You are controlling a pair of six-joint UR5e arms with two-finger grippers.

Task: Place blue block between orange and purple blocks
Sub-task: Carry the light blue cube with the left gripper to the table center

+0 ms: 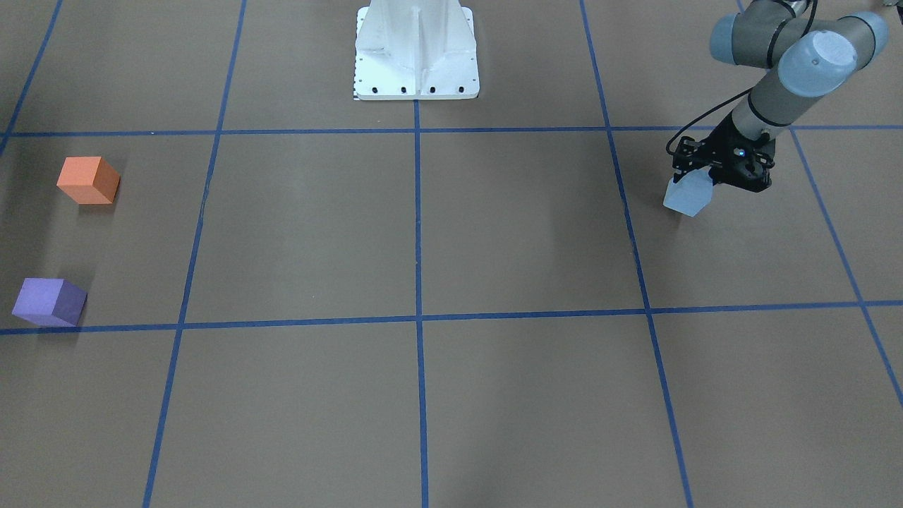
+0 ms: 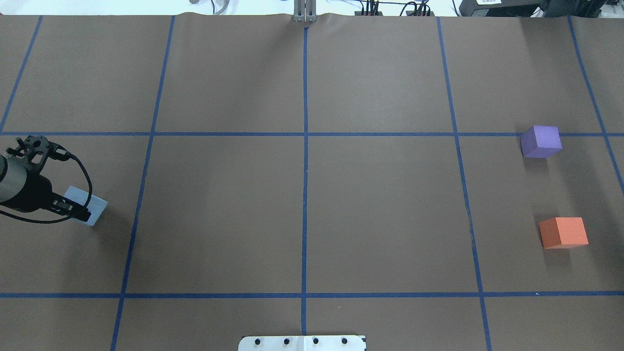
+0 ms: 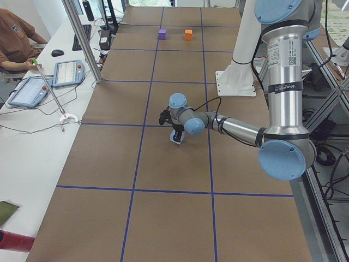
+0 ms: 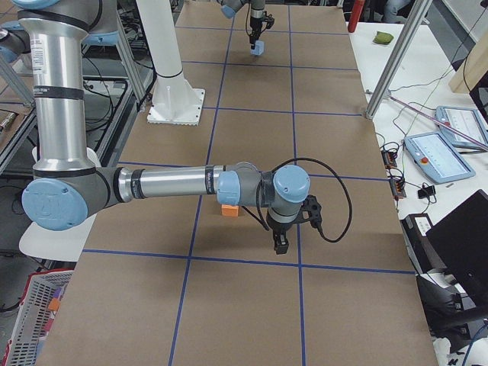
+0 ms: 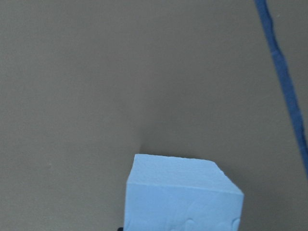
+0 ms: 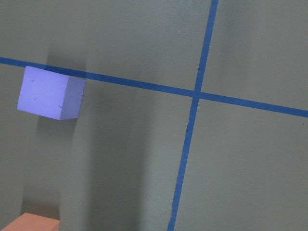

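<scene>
L arm [image 1: 776, 92] reaches out low from the robot's base toward the tabletop [image 2: 380, 209] edge on the robot's left side, forearm sloping down, wrist bent so the left gripper [image 1: 695, 182] points downward. Its fingers are closed narrow on the blue block [image 1: 686, 197], taken at the upper part. Whether the block's underside touches the tabletop, I cannot tell.

Blue block pos.: near the left-side edge, approx. halfway btw. the robot's edge and the operators' edge. It is cube-like, sides look equal. It sits turned, its faces oblique to the blue tape lines [image 2: 305, 195]; in the front view one corner points to the operators' edge.

R arm [image 4: 168, 184] is stretched almost level over the tabletop, wrist turned down, the right gripper [image 4: 280, 244] hanging near the orange block [image 2: 563, 232]. It shows only in the side view, so if its fingers are wide or narrow I cannot tell.

Orange block and purple block [image 2: 540, 141] stand near the right-side edge, well apart from the blue one. Orange is nearer the robot's edge, purple farther, just beside a tape line, w/ a gap btw. them.
</scene>
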